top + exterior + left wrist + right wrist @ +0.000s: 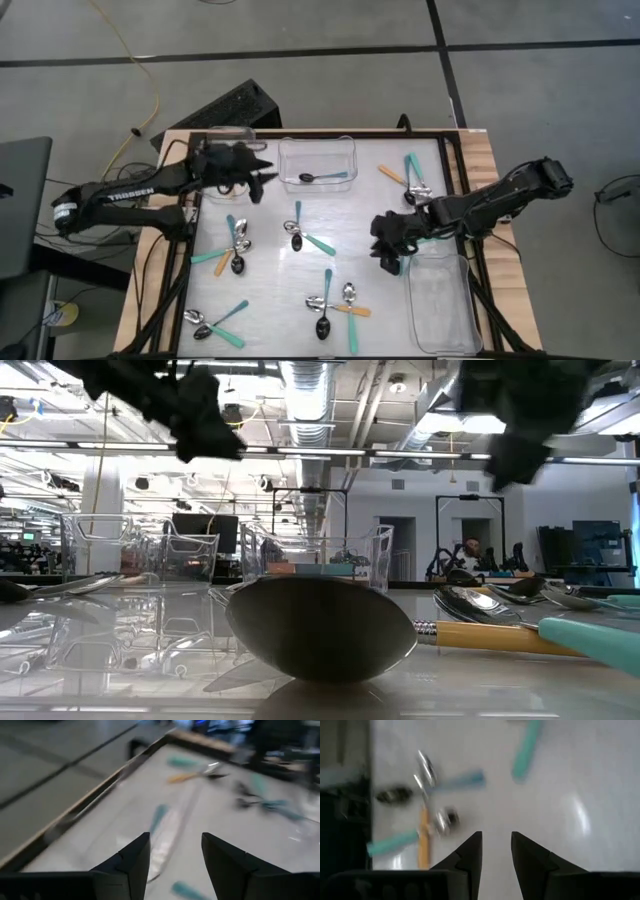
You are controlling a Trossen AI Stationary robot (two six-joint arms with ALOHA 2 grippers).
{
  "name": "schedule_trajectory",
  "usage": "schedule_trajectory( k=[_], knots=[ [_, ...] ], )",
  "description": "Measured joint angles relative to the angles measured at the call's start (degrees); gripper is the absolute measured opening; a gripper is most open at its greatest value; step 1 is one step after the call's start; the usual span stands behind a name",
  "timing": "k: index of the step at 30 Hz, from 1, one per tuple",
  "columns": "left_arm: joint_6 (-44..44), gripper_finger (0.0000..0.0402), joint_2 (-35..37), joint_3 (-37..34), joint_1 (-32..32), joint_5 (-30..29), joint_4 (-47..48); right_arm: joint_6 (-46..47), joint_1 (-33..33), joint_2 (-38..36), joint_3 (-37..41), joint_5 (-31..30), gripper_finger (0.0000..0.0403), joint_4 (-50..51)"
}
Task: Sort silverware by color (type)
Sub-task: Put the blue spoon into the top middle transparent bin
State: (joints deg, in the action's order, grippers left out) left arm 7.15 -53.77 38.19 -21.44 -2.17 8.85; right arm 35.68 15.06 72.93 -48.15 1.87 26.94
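Note:
Several small spoons with teal, blue or orange handles lie in loose clusters on the white table: one at the left [236, 247], one in the middle [301, 236], one near [335, 305], one near-left [214, 323] and one far-right [411, 180]. One blue-handled spoon [326, 178] lies inside the far middle clear bin [318, 146]. My left gripper [262, 181] is open above the table, just left of that bin, and holds nothing [175, 855]. My right gripper [388, 255] is open above bare table, right of the middle cluster, also with nothing in it [496, 845].
A second clear bin [228, 138] stands at the far left, under the left arm. A third clear bin [441, 300] stands near-right, beside the right gripper. A raised dark frame [455, 150] edges the table. In the low view a dark spoon bowl [320, 625] lies close to the camera.

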Motion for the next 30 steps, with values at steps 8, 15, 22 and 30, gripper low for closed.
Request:
schedule_trajectory(
  k=[8,15,22,30],
  knots=[
    [-7.59,0.0162,-4.60,0.05,13.16,-1.21,-5.69,10.43,-3.77,1.48,-0.08,0.19,0.0127,17.93],
    [-9.96,0.0162,-12.20,0.02,16.11,-3.61,-9.07,8.76,-11.67,6.34,-0.08,-0.19,0.0127,21.70],
    [-10.01,0.0162,-13.91,0.00,16.14,-3.23,-9.54,9.07,-16.45,7.99,-0.06,-0.57,0.0127,24.74],
    [-12.56,0.0162,-13.85,0.00,15.80,-6.94,-10.69,8.84,-16.19,10.93,0.67,-0.50,0.0127,22.08]
  ],
)
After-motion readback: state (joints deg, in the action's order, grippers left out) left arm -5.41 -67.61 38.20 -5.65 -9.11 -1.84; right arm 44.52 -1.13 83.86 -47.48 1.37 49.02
